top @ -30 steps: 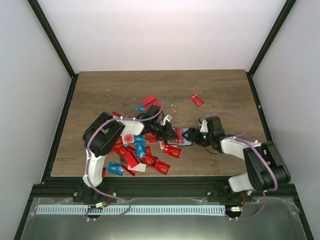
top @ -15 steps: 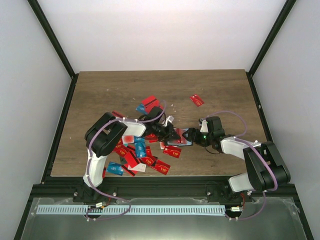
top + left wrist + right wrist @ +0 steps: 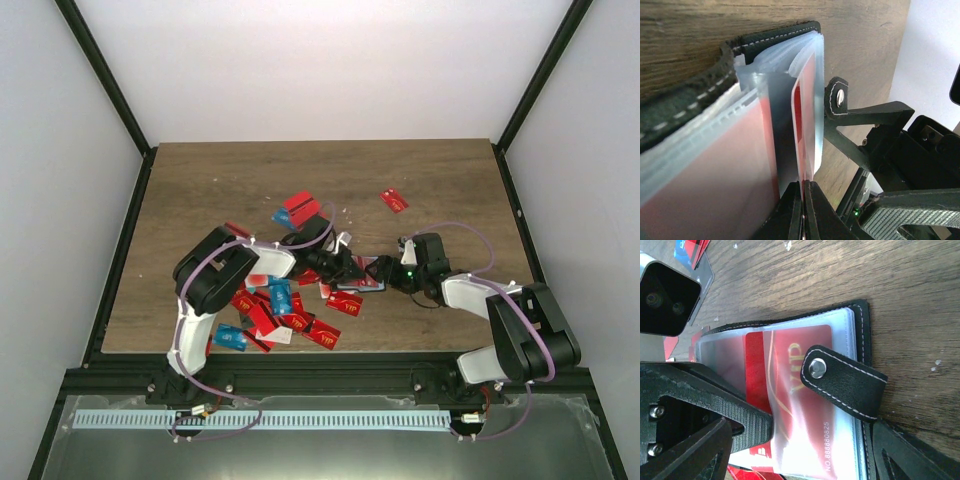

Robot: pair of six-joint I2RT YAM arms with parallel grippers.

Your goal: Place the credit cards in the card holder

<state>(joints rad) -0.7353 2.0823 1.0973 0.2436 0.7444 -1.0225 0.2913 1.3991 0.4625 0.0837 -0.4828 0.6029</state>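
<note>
In the top external view, one card holder (image 3: 368, 270) lay on the desk (image 3: 220, 190) right of centre, between the two gripper tips; it was too small there to fix its long axis. The left gripper (image 3: 351, 269) reached it from the left and the right gripper (image 3: 386, 272) from the right. The loose credit cards (image 3: 268, 312) lay heaped left of the holder, mostly red with at least three blue; overlap prevented a full count. A smaller group sat just beyond the heap, and one lone card (image 3: 394, 200) lay well apart toward the far right. In the left wrist view, the holder stood edge-on with its clear sleeves fanned and its black stitched cover against the desk. The left gripper was clenched on the near end of one red credit card (image 3: 808, 95), whose long axis pointed away from the gripper into a sleeve. One snap strap (image 3: 839, 97) rested against a right finger. In the right wrist view, the card lay inside the top sleeve, its long axis running toward the camera, parallel to the holder's. The right gripper grasped the holder's near end, jaws set wide across its width.
</note>
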